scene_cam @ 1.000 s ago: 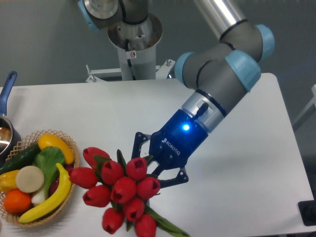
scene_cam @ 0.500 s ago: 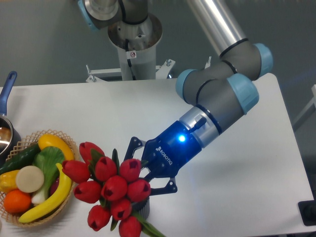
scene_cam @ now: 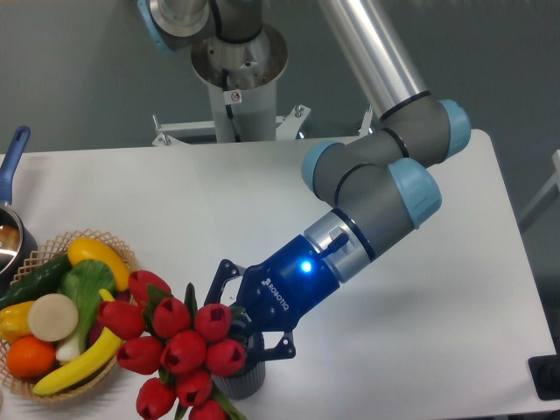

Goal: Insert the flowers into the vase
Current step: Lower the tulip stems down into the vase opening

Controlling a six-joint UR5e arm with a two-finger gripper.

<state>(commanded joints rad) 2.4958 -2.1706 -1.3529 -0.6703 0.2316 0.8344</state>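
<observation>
End effector [scene_cam: 234, 325] shifted left, lower, clenched on flowers [scene_cam: 175, 346]; blooms hide most of vase [scene_cam: 241, 381].

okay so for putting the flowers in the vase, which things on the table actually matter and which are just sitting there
Part of the job:
- the flowers, red tulips
- the vase, dark grey, mostly hidden beneath them
- the gripper, at the bunch

Just lying about:
- the wicker basket of fruit and vegetables
- the pot with a blue handle, at the left edge

"ROBOTIQ" in white on blue gripper [scene_cam: 238, 325] body; base sticker unreadable.
</observation>
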